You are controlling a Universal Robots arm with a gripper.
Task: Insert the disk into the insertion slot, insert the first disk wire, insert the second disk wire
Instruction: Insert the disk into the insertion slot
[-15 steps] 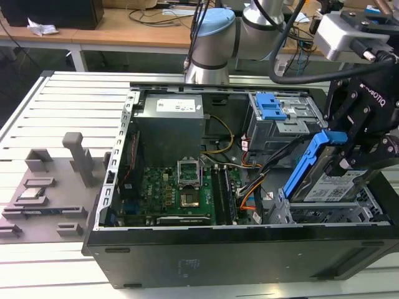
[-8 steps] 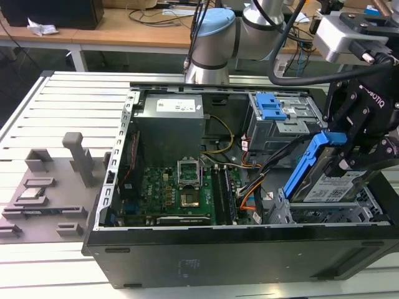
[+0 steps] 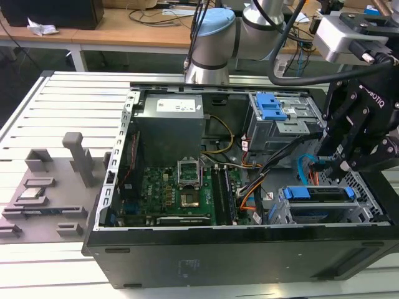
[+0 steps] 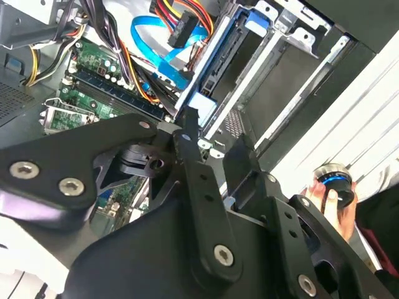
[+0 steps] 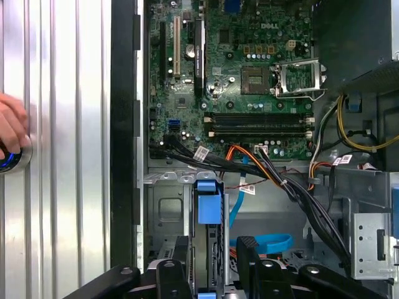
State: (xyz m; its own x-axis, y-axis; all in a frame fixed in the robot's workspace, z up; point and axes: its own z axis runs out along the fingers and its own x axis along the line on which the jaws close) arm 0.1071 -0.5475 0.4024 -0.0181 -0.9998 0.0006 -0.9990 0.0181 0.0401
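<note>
At 4 o'clock in the open computer case [image 3: 187, 261], in the exterior view, the metal cage [image 3: 283, 215] is occupied by the disk [image 3: 296, 193], set on edge. Its top edge is below the gripper [image 5: 212, 265], fingers [image 5: 174, 274] apart, with a gap alongside. The blue cable [image 5: 274, 240] is looped nearby.

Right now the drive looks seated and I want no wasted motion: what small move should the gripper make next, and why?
Probably shift the open gripper away from the hard drive toward the black plug of the orange-red wire bundle. The drive already sits in the drive cage with the fingers above and clear of it, while that plug appears to hang loose near its end.
</note>
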